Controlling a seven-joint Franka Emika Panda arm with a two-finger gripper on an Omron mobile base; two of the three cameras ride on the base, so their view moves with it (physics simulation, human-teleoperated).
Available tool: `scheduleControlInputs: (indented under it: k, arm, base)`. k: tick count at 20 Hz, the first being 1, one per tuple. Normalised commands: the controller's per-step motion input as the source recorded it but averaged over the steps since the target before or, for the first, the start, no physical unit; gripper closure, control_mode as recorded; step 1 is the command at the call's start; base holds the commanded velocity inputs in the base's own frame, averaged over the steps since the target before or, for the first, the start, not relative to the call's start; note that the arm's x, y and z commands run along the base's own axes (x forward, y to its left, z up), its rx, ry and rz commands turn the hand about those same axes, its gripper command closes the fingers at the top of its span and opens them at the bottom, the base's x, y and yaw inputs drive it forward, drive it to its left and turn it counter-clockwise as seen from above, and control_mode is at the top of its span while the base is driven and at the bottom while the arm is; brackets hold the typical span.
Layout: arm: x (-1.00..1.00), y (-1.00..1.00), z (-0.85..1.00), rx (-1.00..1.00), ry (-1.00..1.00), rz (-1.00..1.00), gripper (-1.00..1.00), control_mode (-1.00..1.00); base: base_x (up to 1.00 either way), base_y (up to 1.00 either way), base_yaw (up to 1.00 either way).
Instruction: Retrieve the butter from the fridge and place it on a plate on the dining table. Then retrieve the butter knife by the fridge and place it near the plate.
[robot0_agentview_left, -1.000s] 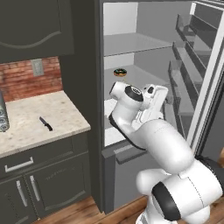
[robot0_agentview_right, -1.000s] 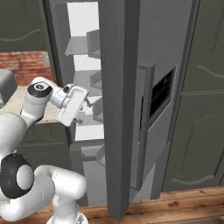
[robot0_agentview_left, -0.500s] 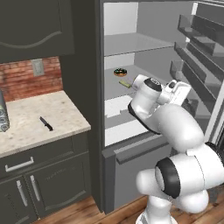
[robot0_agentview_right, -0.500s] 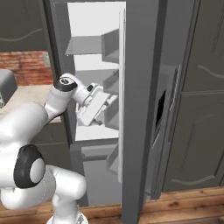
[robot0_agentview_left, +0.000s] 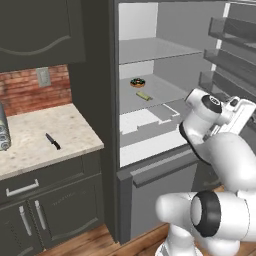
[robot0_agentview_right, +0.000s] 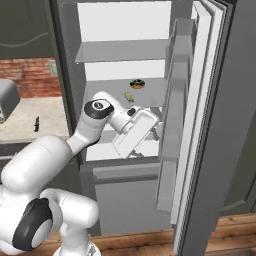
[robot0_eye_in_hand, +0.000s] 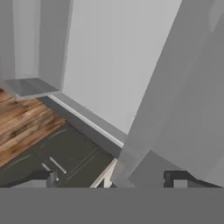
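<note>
Dark-grey kitchen, tall light-grey metallic fridge (robot0_agentview_left: 165, 75) standing open. Small pale yellow-green butter block (robot0_agentview_left: 143, 96) on middle shelf, at 5 o'clock of round dark donut (robot0_agentview_left: 137, 82). Likely light, soft, slippery: pinch long sides gently. 2-finger gripper (robot0_eye_in_hand: 116, 177) spread wide, empty. Slim black butter knife (robot0_agentview_left: 52, 141) on speckled counter (robot0_agentview_left: 30, 150).

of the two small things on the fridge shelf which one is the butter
The butter is the pale yellow-green block nearer the shelf's front edge; the other thing, a round dark item, sits behind it, deeper in the fridge.
</note>
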Motion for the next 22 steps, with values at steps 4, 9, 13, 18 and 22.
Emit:
scheduleControlInputs:
  k: [4,9,13,18,22]
  arm:
    - [-0.03,-0.41,0.2,0.08,0.0,0.01,-1.0,-1.0]
    - [0.61,0.96,0.22,0.11,-0.07,-0.03,-1.0,-1.0]
    - [0.99,0.98,-0.1,0.38,-0.06,-0.09,-1.0,-1.0]
    - [0.41,0.89,-0.52,0.64,-0.34,-0.23,-1.0,-1.0]
    - [-0.19,0.95,-0.76,0.78,-0.47,-0.16,-1.0,-1.0]
  base:
    - [0.0,0.0,0.0]
    - [0.0,0.0,0.0]
    - [0.0,0.0,0.0]
    - [0.0,0.0,0.0]
    - [0.0,0.0,0.0]
